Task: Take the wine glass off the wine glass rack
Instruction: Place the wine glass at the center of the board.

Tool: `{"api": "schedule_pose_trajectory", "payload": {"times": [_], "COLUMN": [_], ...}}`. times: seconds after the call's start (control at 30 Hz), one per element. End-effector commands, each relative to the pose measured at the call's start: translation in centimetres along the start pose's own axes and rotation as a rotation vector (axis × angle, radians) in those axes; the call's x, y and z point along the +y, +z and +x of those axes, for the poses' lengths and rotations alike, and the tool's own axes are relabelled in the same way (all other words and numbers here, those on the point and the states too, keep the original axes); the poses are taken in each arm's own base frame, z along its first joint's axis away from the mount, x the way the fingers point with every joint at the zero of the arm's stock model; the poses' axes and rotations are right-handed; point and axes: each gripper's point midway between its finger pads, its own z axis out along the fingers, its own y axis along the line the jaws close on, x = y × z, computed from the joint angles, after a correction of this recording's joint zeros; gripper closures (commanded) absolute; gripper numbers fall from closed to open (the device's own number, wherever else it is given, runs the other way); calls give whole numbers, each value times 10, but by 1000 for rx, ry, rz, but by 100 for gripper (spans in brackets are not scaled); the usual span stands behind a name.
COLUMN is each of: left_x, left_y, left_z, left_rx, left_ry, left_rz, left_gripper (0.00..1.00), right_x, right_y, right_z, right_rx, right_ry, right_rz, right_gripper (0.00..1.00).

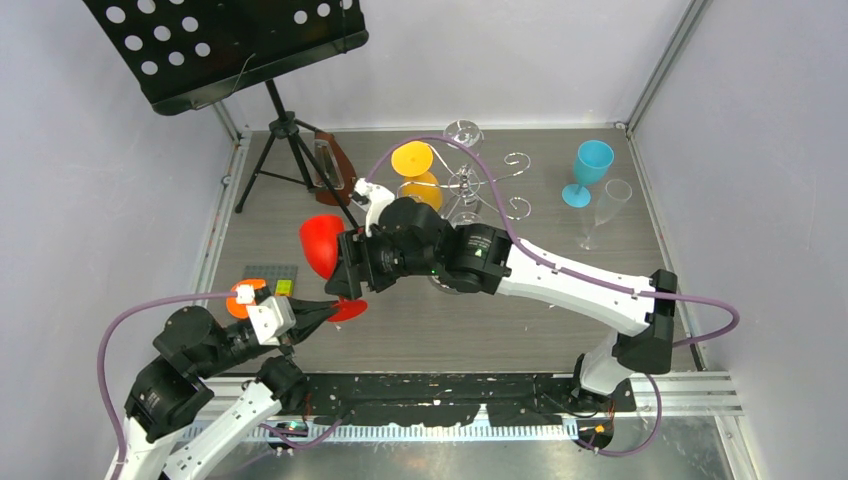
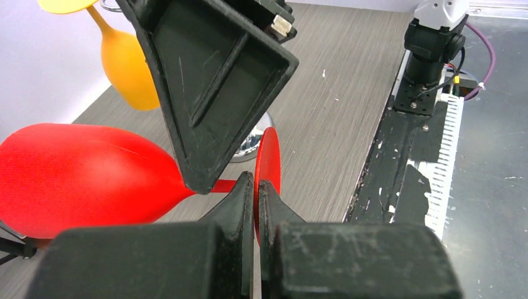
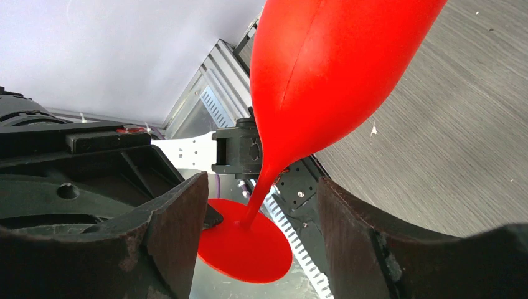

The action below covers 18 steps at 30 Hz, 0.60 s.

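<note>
— At the L gripper [image 2: 256,187], what's the state?
— Fingers [image 2: 233,205] pressed together, pinching the flat foot of the red wine glass [image 2: 81,177] edge-on. In the top view that gripper sits at approx 9 o'clock of the foot.
— Glass attitude?
— Tilted well over. From the foot, the stem runs to the bowl at approx 11 o'clock in the top view.
— R gripper [image 3: 261,184]?
— Spread wide, one finger each side of the stem. R wrist cam shows a gap on both sides, so no contact w/ the glass.
— Where's the glass vs. the wine glass rack [image 1: 465,181]?
— Off it and apart from it, at approx 8 o'clock of the rack's post, w/ the R arm lying btwn them. L wrist cam shows a bit of the chrome base just behind the red foot.
— Anything on the rack?
— Yellow glass [image 1: 420,175] hangs at its 9 o'clock side, a clear glass [image 1: 463,133] at 12 o'clock.
— Further out?
— Blue glass [image 1: 590,168] stands on the table [image 1: 430,330] at 3 o'clock of the rack, a clear flute [image 1: 607,210] just beside it at its 5 o'clock. Music stand [image 1: 285,130] at 10 o'clock of the rack, near the far-left corner. Orange item [image 1: 243,298] and grey plate [image 1: 268,274] lie near the L arm, approx 9–10 o'clock of its gripper; can't tell what they are.
</note>
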Motion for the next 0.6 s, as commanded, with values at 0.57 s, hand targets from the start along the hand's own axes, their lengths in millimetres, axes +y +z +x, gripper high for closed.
{"api": "schedule_pose_trajectory", "payload": {"times": [0.57], "left_x": [7], "left_y": [7], "left_z": [-19], "left_rx": [-112], "left_ry": [44], "left_rz": [-26], "left_gripper": [100], "right_x": [14], "right_y": [20], "right_z": [4], "right_rx": [77], "right_ry": [34], "right_rz": [-102], "right_gripper": [61]}}
